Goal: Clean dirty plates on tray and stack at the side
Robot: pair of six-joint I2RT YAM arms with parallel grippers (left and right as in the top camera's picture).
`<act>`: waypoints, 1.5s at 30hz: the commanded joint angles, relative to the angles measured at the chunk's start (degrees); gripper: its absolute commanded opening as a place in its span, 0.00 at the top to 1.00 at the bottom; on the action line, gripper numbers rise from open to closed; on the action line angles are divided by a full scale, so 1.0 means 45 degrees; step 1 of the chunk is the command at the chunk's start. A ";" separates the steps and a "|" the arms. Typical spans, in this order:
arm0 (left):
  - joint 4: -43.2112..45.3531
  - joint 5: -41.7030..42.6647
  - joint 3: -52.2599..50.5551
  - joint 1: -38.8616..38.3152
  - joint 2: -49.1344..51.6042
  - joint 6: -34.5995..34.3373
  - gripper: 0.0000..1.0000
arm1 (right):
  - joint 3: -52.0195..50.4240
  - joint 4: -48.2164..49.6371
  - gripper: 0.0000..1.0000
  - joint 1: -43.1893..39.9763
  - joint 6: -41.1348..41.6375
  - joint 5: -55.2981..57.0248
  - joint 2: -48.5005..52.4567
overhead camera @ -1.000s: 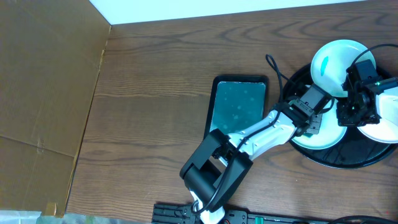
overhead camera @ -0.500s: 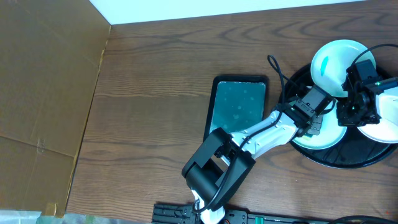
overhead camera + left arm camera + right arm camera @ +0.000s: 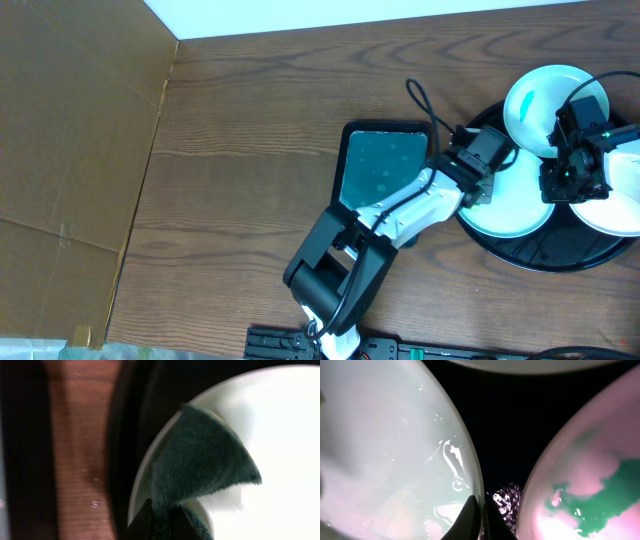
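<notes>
Wooden counter (image 3: pixel 250 150), cardboard wall (image 3: pixel 70 150) beyond left arm. Black tray (image 3: pixel 556 263) carries three plates. Left end effector (image 3: pixel 159 522) clamped on teal sponge (image 3: pixel 200 460); sponge overlaps rim of plate (image 3: pixel 280 435) directly ahead. Right end effector (image 3: pixel 480 516) pinches rim, likely same plate; smeared plate (image 3: pixel 580 505) just right. Left arm nearer for wiping.
</notes>
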 commanded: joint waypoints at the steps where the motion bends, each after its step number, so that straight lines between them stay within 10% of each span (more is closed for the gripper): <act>1: -0.0204 -0.1627 -0.0277 0.0588 -0.0364 -0.0010 0.93 | 0.0063 -0.0126 0.98 0.0092 -0.0228 0.0510 0.0053; 17: 0.1608 0.5926 -0.0282 0.0573 -0.0714 -0.1219 0.93 | 0.0063 -0.0117 0.98 0.0092 -0.0223 0.0510 0.0053; 26: 0.1569 0.3779 -0.0282 0.0563 0.0432 -0.3424 0.93 | 0.0063 -0.0097 0.99 0.0092 -0.0223 0.0505 0.0053; 45: 0.0170 -0.3395 -0.0253 0.0583 -0.0083 -0.1676 0.93 | 0.0063 -0.0180 0.99 0.0121 -0.0223 0.0505 0.0053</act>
